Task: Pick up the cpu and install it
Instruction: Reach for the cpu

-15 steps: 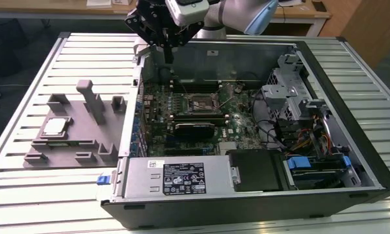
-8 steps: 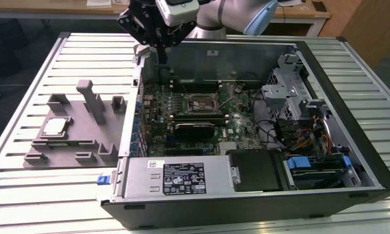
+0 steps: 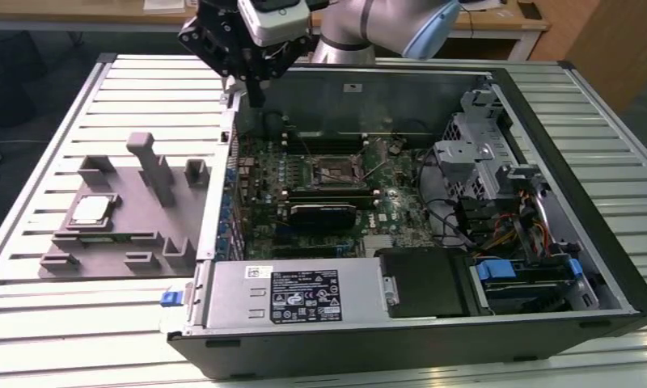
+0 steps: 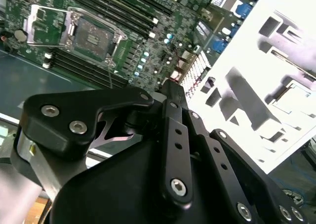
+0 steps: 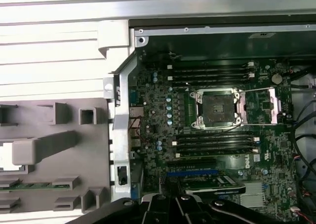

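On the exterior view's left, a grey moulded plastic tray (image 3: 129, 242) cradles the flat, square, silvery-topped cpu (image 3: 90, 210). The gripper (image 3: 256, 100), pinched together and empty, hangs over the far left corner of the open black metal case (image 3: 410, 349). The case holds a green motherboard (image 3: 264, 182), its metal-framed socket (image 3: 335, 171) unlatched.

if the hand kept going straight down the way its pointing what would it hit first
Most likely the port-side wall of the computer case, or the circuit board just inside it. The hand hangs above that edge, but depth is unclear.
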`<action>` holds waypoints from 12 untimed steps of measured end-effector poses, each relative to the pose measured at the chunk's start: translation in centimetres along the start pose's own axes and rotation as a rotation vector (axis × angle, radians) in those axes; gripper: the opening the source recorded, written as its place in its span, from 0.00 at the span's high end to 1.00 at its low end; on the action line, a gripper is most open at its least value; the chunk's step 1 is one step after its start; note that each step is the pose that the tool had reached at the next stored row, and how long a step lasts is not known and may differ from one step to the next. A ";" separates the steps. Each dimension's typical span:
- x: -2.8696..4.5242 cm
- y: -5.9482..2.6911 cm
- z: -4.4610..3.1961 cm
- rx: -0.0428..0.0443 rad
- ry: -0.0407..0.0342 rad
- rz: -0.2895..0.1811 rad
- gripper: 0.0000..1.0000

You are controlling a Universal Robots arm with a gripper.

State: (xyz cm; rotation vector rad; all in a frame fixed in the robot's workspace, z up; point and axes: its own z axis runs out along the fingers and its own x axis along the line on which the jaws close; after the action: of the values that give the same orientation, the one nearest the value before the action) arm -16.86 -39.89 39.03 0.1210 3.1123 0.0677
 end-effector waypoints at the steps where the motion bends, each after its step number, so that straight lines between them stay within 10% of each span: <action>1: 0.26 -0.02 0.03 0.0000 0.0000 0.000 0.89; 12: 2.95 -0.24 0.22 0.0000 0.0000 0.000 0.89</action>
State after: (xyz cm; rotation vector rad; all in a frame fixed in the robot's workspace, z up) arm -19.81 -39.89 38.73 0.1207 3.1123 0.0676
